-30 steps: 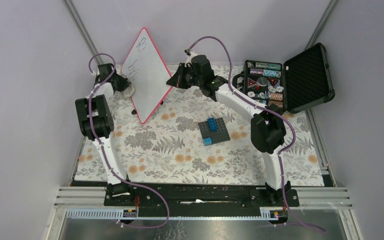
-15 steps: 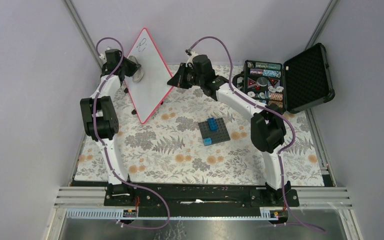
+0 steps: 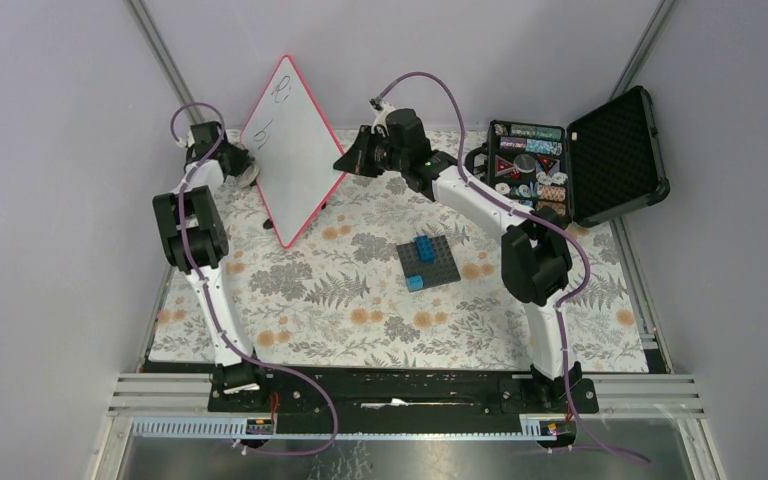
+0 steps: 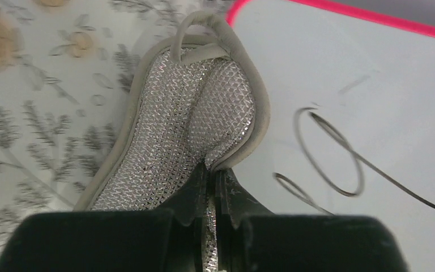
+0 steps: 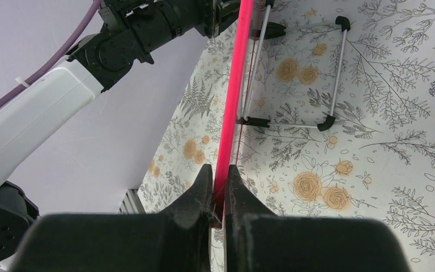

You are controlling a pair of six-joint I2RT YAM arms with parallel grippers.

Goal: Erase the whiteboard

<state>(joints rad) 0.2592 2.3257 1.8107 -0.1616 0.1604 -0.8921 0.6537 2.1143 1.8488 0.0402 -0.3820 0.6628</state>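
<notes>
The whiteboard (image 3: pixel 295 140) stands tilted on its wire stand at the back left, white with a red-pink frame and black handwriting (image 4: pixel 340 164). My left gripper (image 3: pixel 238 165) is shut on a silver mesh cleaning pad (image 4: pixel 192 130) with a grey rim. The pad lies against the board's left part, just left of the writing. My right gripper (image 3: pixel 345 162) is shut on the board's red frame edge (image 5: pixel 232 113) at its right corner, and it holds the board up.
An open black case (image 3: pixel 610 155) with small items stands at the back right. A dark brick baseplate (image 3: pixel 428 263) with blue bricks lies mid-table. The board's wire stand (image 5: pixel 294 122) rests on the flowered cloth behind the board.
The left gripper swept the pad up towards the board's top corner, then came back down to the left edge. Some writing on the lower part has gone. The right arm held still.
</notes>
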